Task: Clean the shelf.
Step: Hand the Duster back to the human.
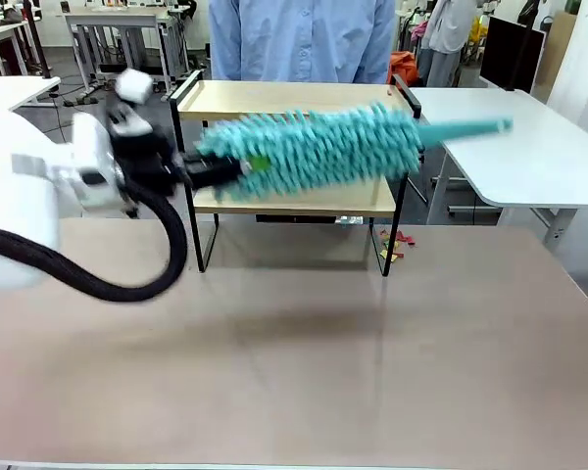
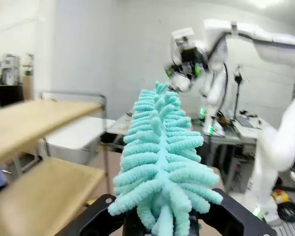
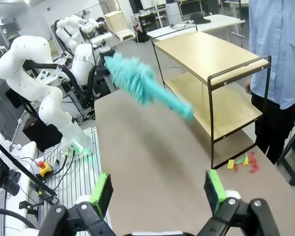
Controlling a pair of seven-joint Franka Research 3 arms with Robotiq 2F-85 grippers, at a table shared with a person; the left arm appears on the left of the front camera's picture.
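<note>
The table (image 1: 294,372) carries the shelf (image 1: 294,98) at its far side, in front of a person (image 1: 304,39), with a few small coloured bits (image 1: 392,245) lying on the table by the right front leg. The shelf's two boards run crosswise in the front view, and the duster (image 1: 314,147) is held with its long axis along them, its teal tip pointing toward the robot's right past the right rail. The duster is seen in front of the gap between the upper and lower board; whether it touches either board cannot be told, the picture being blurred. The left pincer (image 1: 211,171) is closed on the duster's fluffy end, just beside the shelf's left frame, so the left arm is judged the nearer one. The right pincer (image 3: 157,189) is held wide open and empty, well apart from the shelf.
</note>
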